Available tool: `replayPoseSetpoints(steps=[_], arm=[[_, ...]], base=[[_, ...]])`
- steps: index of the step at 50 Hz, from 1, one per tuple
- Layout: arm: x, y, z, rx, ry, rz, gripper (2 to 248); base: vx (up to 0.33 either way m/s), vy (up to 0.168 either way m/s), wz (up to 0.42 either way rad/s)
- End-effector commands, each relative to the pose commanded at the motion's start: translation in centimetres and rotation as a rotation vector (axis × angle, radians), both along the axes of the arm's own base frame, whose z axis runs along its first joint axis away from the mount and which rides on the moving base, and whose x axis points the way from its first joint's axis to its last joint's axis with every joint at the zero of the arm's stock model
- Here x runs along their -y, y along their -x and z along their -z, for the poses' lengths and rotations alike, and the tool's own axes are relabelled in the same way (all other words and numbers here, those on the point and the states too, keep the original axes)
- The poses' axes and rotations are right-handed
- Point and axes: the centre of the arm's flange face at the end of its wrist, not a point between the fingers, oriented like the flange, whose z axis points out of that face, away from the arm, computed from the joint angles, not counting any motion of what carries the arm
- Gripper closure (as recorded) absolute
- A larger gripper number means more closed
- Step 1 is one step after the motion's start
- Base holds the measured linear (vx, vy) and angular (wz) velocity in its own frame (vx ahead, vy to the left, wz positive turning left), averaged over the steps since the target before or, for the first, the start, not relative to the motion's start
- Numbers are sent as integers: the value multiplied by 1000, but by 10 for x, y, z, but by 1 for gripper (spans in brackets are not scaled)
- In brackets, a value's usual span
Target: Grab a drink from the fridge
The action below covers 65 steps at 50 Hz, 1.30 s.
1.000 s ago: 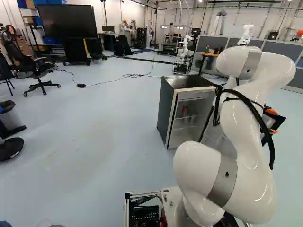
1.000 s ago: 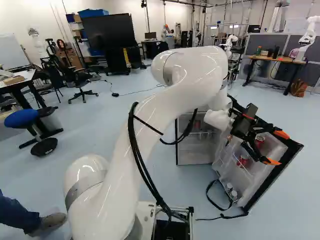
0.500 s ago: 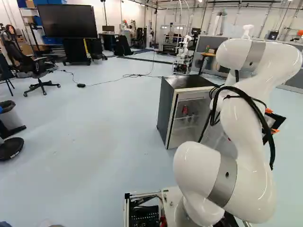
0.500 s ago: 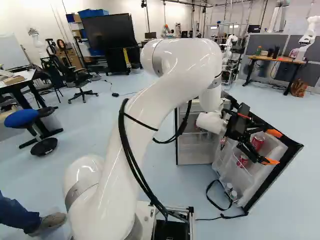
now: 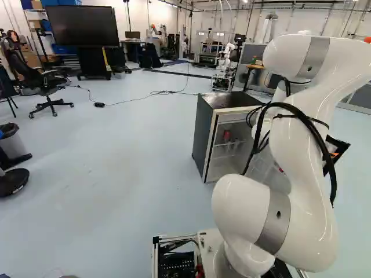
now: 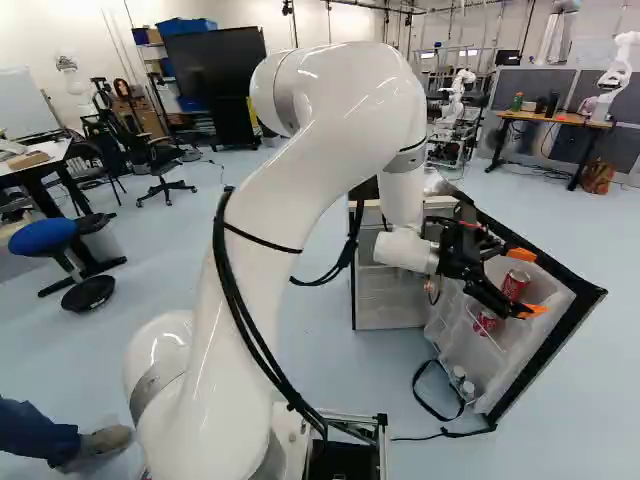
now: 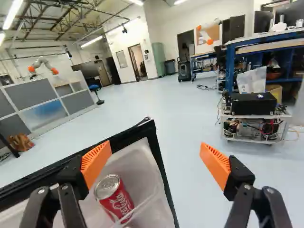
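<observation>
The tool hovers, spread wide, near the upper red can

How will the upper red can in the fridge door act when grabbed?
The can has smooth, rounded metal sides, so it may slip or swivel when pinched, and probably roll if dropped. The clear guard across it might snag it.

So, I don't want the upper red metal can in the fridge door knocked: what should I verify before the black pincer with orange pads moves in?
1. Black-edged fridge door open: ok.
2. Pincer open: ok.
3. Upper can in its door shelf: ok.
4. Can centred between the pads: not ok, it sits nearer one.
5. Clear rail off the can: not ok, it crosses the lower part.
6. Pads deep enough to close on it: cannot tell.
</observation>
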Motion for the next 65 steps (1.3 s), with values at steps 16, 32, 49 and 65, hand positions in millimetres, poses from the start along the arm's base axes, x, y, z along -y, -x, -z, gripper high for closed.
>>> replayPoseSetpoints(steps=[16, 32, 49, 65], arm=[[-30, 12, -7, -53, -4, -157, 3], [-48, 25, -13, -95, 0, -313, 3], [-54, 23, -16, -122, 19, -476, 3], [-59, 10, -9, -149, 30, -642, 3]], base=[[0, 0, 0], [0, 0, 0], [0, 0, 0], [0, 0, 0]])
